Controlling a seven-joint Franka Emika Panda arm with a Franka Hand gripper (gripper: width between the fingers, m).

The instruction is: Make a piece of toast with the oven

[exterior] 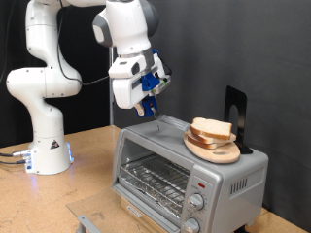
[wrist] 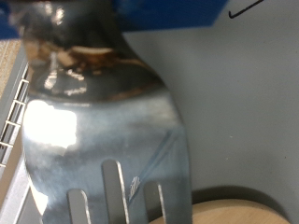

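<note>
Above the oven [exterior: 185,170], the gripper [exterior: 154,105] clamps a metal spatula [wrist: 103,140] between its fingers; the piece of toast [exterior: 211,129] rests on a wooden plate [exterior: 216,150].

Piece of toast [exterior: 211,129]: pale white bread slice, tan crust, lying tilted on a round wooden plate on top of the oven, toward the exterior view's right end of its roof. Oven [exterior: 185,173]: boxy silver-grey toaster oven on the bench, glass front door folded down open, wire rack visible inside, round knobs and red mark at its right side.
</note>
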